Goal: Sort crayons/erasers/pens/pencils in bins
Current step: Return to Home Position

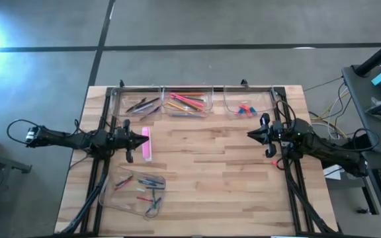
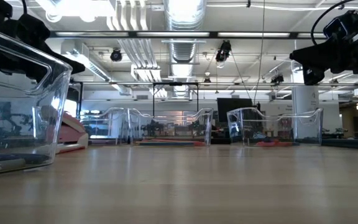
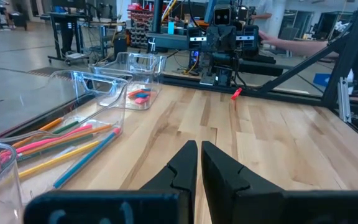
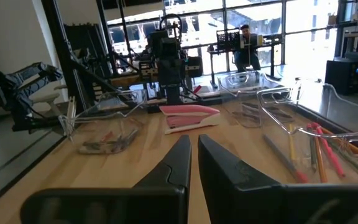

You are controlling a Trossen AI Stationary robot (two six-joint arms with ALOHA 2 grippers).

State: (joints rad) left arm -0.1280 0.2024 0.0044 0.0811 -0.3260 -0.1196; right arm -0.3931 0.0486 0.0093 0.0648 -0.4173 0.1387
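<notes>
The wooden table (image 1: 204, 178) is flanked by two dark arms. The left arm (image 1: 65, 139) is brought in from the left edge and the right arm (image 1: 323, 149) from the right edge; both are held at mid-table and pointed toward each other. Three of the bins are lined along the far edge: one (image 1: 121, 109) with the pens (image 1: 144, 104) in it, the middle one (image 1: 208, 109) with the pencils (image 1: 187, 102), and the one (image 1: 230, 109) nearest the right arm with the erasers (image 1: 245, 109). The fourth bin (image 1: 121, 198) is set apart toward the near-left corner, slightly askew, with the crayons (image 1: 147, 188) inside. A pink stapler-like bar (image 1: 145, 142) is laid just ahead of the left gripper (image 3: 199, 152), its long axis running from far edge to near edge, square across that gripper's line; whether the two touch cannot be told. The left gripper's fingers are drawn almost together with only a slit between them, and nothing is held. The right gripper (image 4: 193, 144) is seen the same way, nearly closed and empty. One small red piece (image 3: 236, 94) is seen by the right arm's frame. It lies toward the near edge from the right gripper's tip; its kind cannot be made out, nor whether it is anything to be sorted. That question aside, the sorting is judged done. For a retreat, bare board is offered between the grippers; the pink bar is to be minded on the left and the eraser bin's wall on the right.
</notes>
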